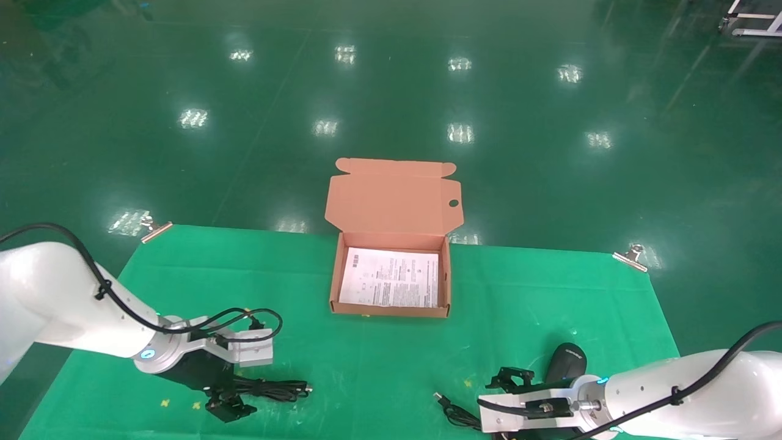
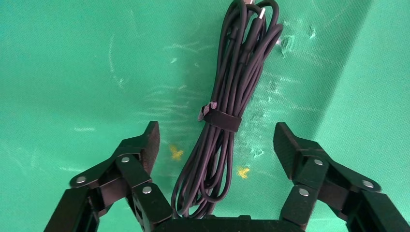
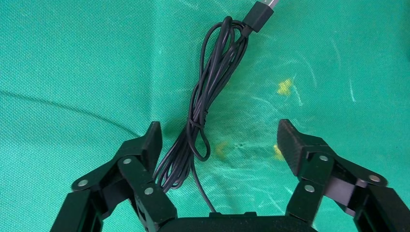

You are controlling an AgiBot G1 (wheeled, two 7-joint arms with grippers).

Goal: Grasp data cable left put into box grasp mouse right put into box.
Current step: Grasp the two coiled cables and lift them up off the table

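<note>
The data cable (image 2: 227,121) is a black bundle tied at its middle, lying on the green cloth; it also shows in the head view (image 1: 275,389). My left gripper (image 2: 215,137) is open right above it, one finger on each side of the bundle, low at the front left (image 1: 231,400). The black mouse (image 1: 565,362) lies at the front right. My right gripper (image 1: 507,391) is open just left of the mouse, over its loose cord (image 3: 203,111) and USB plug (image 3: 261,14). The mouse does not show in the right wrist view. The open box (image 1: 333,287) holds only its white sheet.
The box lid (image 1: 394,195) stands open at the far side. The green cloth (image 1: 379,366) ends at clips at its far corners (image 1: 156,229) (image 1: 629,256). Shiny green floor lies beyond. Yellow marks dot the cloth (image 2: 176,153).
</note>
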